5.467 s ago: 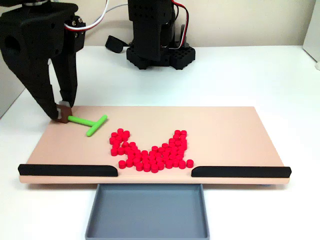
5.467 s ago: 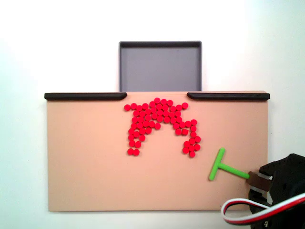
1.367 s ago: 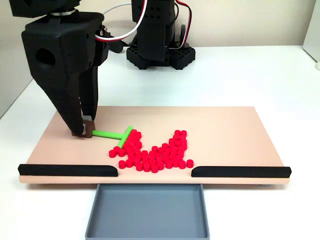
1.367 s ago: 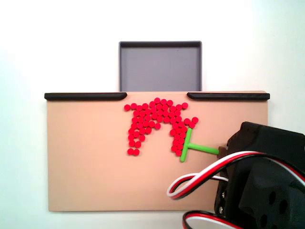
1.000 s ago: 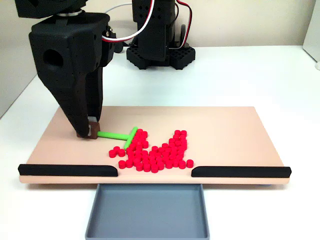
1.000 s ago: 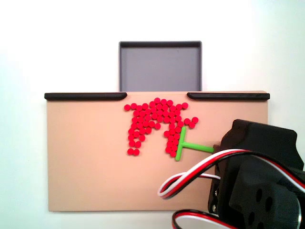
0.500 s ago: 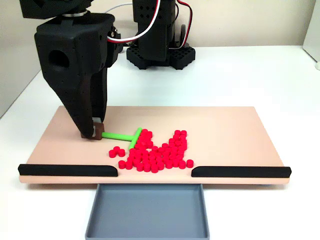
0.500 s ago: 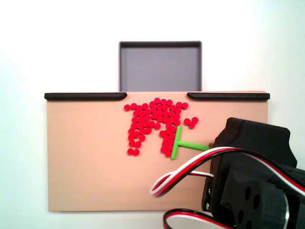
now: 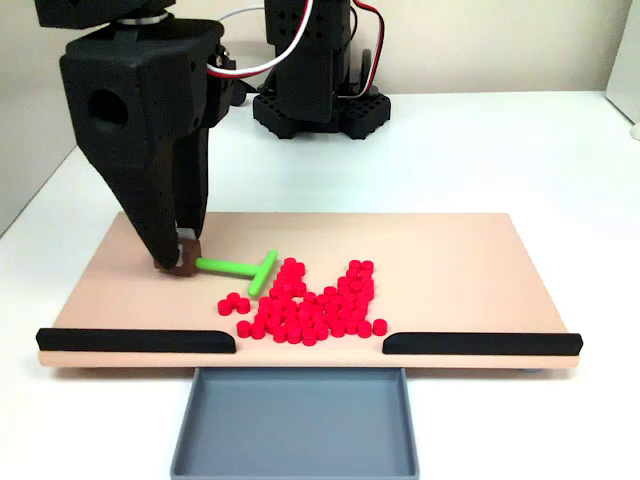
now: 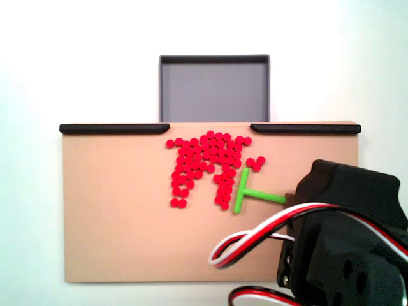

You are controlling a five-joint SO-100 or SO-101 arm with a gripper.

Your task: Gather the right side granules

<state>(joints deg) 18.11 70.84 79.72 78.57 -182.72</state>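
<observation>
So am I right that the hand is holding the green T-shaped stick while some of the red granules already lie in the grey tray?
Not quite: the hand does hold the green T-shaped stick, but the grey tray has no granules in it. In both fixed views all the red granules lie on the tan board.

Big black arm, bent over and reaching down. Pincer (image 9: pixel 181 258) at the bottom, pointing straight down, tips low near the board. Fingers squeezed tight on the end of the green stick (image 9: pixel 238 268). Red, white and black wires (image 10: pixel 255 236) looping out from the wrist. Black base of the arm (image 9: pixel 318 108) standing at the back of the surface, as a fixed view shows.
</observation>
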